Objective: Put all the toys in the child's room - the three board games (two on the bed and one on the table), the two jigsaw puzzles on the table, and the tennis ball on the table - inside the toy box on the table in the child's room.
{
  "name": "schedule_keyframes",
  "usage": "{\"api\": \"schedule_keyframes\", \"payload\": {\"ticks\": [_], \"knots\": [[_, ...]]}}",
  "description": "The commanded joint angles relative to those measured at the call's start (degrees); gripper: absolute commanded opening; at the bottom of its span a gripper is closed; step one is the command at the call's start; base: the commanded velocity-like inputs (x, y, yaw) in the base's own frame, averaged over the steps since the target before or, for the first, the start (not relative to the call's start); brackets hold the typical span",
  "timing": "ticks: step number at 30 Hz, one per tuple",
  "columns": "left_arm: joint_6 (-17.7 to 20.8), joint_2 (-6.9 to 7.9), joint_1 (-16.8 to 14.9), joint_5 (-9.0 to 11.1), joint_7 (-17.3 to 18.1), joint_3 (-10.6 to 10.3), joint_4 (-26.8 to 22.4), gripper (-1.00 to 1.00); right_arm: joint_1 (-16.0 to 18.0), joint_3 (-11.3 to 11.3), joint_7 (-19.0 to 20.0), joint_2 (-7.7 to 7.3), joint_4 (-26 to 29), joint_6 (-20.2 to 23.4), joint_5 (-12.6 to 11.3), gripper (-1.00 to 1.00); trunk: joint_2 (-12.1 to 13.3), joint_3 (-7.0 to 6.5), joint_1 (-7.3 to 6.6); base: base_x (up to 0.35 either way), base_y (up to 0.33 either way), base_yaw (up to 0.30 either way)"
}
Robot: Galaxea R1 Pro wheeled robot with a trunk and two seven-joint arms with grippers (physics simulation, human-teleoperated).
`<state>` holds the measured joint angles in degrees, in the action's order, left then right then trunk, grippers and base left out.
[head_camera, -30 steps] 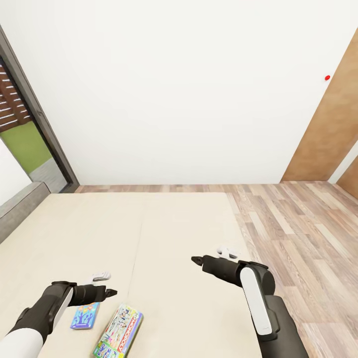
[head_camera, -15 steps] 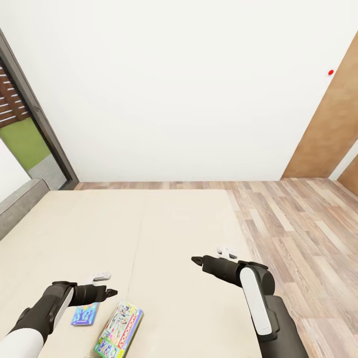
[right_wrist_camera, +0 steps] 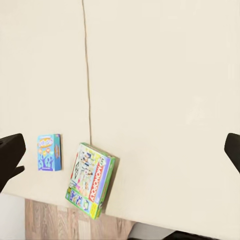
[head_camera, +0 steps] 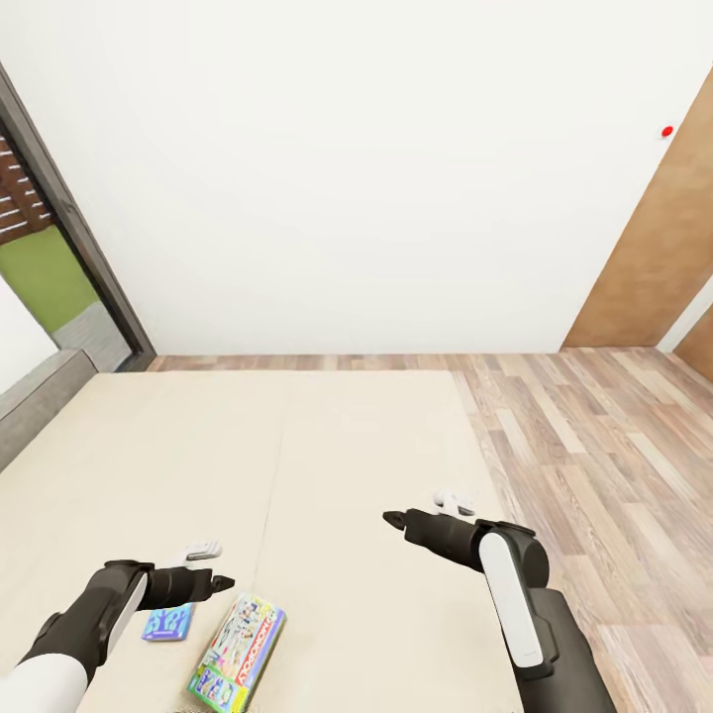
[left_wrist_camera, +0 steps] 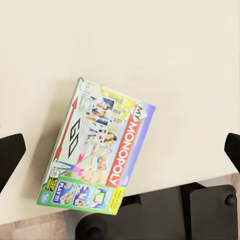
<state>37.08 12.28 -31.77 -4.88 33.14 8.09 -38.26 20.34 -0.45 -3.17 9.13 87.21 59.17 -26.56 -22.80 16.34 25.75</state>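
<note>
Two board games lie on the beige bed (head_camera: 337,446) near its front edge. One is a white Monopoly box with a green edge (head_camera: 238,654), the other a small blue box (head_camera: 168,622) to its left. My left gripper (head_camera: 220,582) hovers open just above and between them. In the left wrist view the Monopoly box (left_wrist_camera: 100,150) lies between the wide-spread fingertips (left_wrist_camera: 10,155). My right gripper (head_camera: 392,516) hangs open over the mattress further right. Its wrist view takes in the blue box (right_wrist_camera: 49,152) and the Monopoly box (right_wrist_camera: 90,180).
A grey bed frame (head_camera: 35,396) runs along the left side. Wood plank floor (head_camera: 594,446) lies to the right of the bed. A brown door (head_camera: 654,257) stands at the far right, and a dark-framed window (head_camera: 45,257) at the far left.
The whole picture has shifted a little, so the camera has moved. Both arms keep the same pose and both boxes lie where they were on the bed.
</note>
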Motion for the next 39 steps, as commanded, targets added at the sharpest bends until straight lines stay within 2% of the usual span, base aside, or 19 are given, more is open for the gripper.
{"api": "schedule_keyframes", "payload": {"ticks": [1,39], "knots": [[0.3,-0.03,0.0,-0.5,0.5,0.3,-0.1,1.0,0.0,-0.1,-0.3,0.01,0.1,0.3,-0.4,1.0,-0.1,0.2,0.03,0.0,0.0,0.0],[0.1,-0.03,0.0,-0.5,0.3,0.3,-0.1,1.0,0.0,0.0,-0.3,-0.07,0.2,0.1,-0.4,1.0,-0.1,3.78,0.03,0.0,0.0,0.0]]}}
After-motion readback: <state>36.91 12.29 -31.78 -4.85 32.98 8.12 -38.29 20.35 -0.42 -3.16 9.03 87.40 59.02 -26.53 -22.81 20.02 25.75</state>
